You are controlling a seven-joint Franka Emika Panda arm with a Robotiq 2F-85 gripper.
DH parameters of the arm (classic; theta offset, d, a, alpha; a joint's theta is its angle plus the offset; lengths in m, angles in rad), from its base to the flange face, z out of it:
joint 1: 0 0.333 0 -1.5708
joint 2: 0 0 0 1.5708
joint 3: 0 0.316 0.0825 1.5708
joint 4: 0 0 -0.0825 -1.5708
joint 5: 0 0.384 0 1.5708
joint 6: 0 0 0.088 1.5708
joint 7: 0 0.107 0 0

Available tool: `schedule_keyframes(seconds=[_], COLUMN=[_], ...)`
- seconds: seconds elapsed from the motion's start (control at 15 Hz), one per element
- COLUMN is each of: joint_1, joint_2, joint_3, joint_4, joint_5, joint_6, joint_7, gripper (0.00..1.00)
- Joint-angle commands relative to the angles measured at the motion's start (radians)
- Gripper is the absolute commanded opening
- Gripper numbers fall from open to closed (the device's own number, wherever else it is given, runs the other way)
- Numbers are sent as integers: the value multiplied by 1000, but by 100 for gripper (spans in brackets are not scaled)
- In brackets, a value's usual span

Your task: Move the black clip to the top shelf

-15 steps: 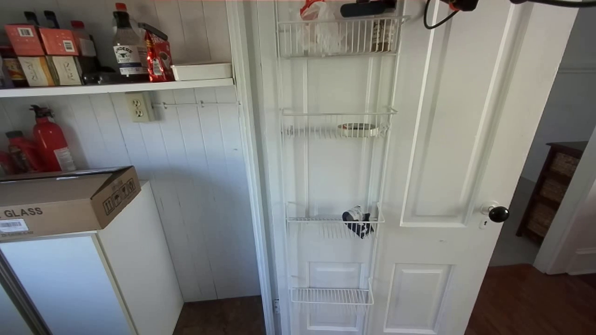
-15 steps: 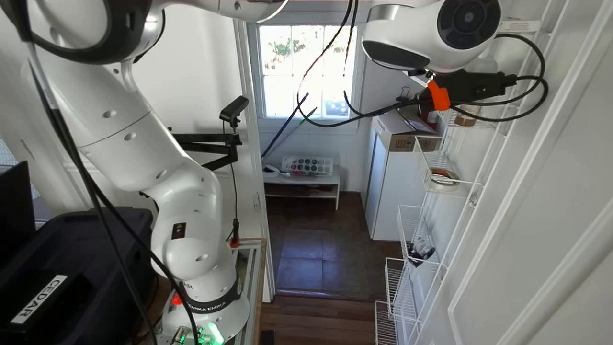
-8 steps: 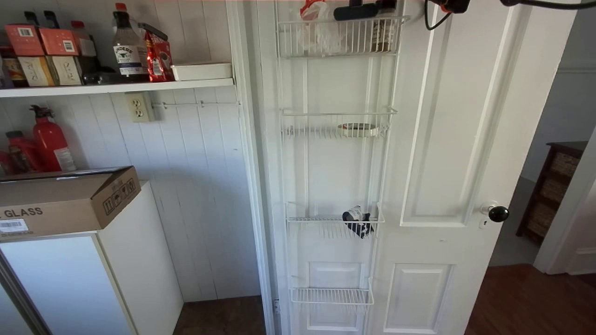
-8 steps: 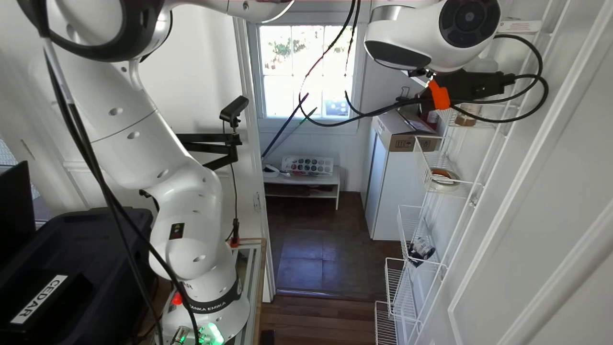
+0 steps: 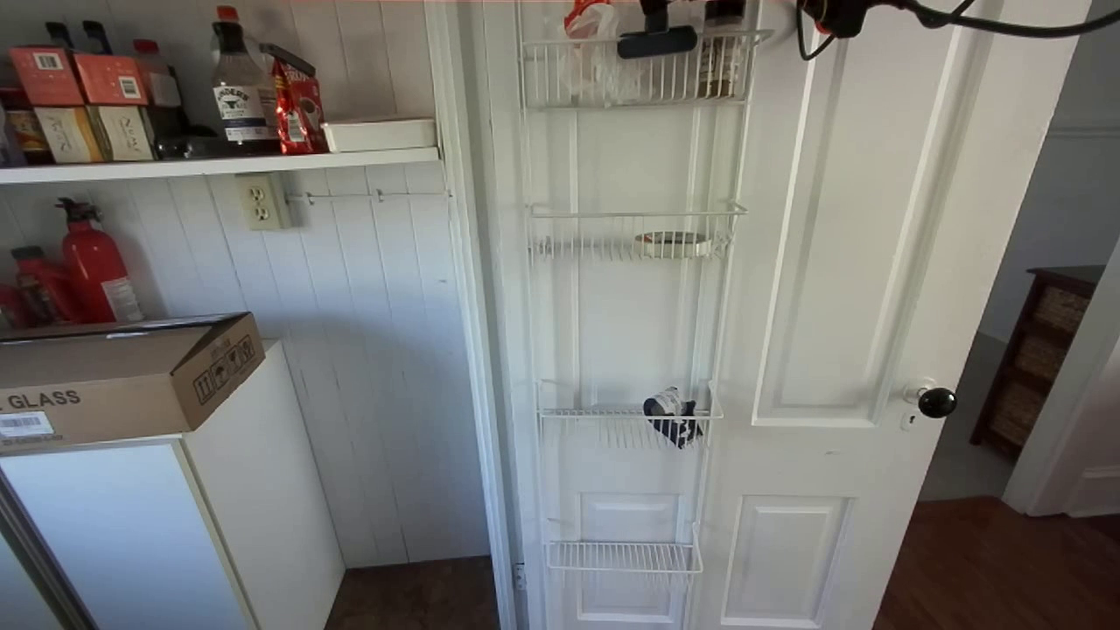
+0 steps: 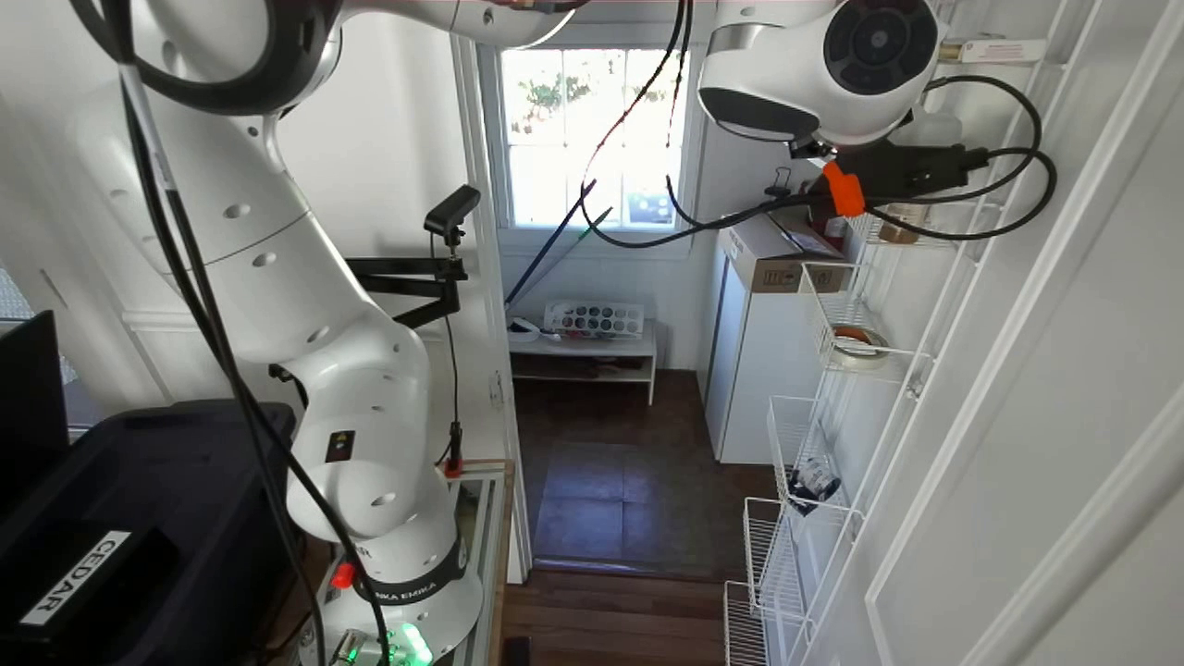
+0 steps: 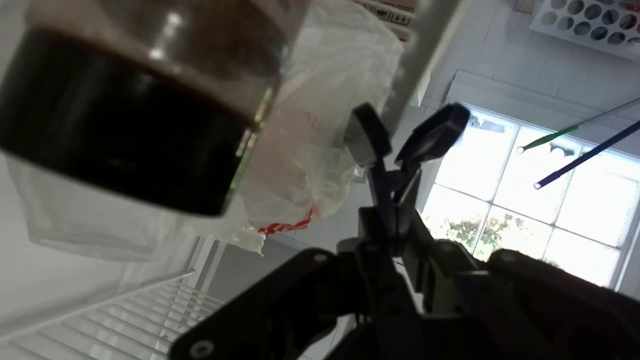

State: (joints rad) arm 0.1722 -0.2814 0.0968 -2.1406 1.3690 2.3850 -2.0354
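My gripper pinches the black clip, which in an exterior view overlaps the rim of the top shelf, near a plastic bag and bottle.

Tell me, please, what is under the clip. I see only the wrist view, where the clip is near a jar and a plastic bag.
Observer: In an exterior view, the black clip shows higher than a tape-like roll, which lies in a wire basket.
Operator: Thank you. And which thing is below this roll?
Observer: A black-and-white item, in the next basket down. I cannot tell what it is.
Operator: Does anything else stick out near there?
Observer: Yes, in an exterior view: a black knob on the door, to the picture's right of that item.
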Motion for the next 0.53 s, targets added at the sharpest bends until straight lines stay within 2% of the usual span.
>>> schedule_keyframes(seconds=[0.0,0.13,0.2,0.47], joint_1=[-16,-15,-16,-13], joint_2=[38,36,33,25], joint_3=[20,22,23,22], joint_4=[24,25,24,19], joint_5=[6,9,9,15], joint_6=[34,42,47,43], joint_7=[-10,-13,-8,-11], gripper=[4,4,33,60])
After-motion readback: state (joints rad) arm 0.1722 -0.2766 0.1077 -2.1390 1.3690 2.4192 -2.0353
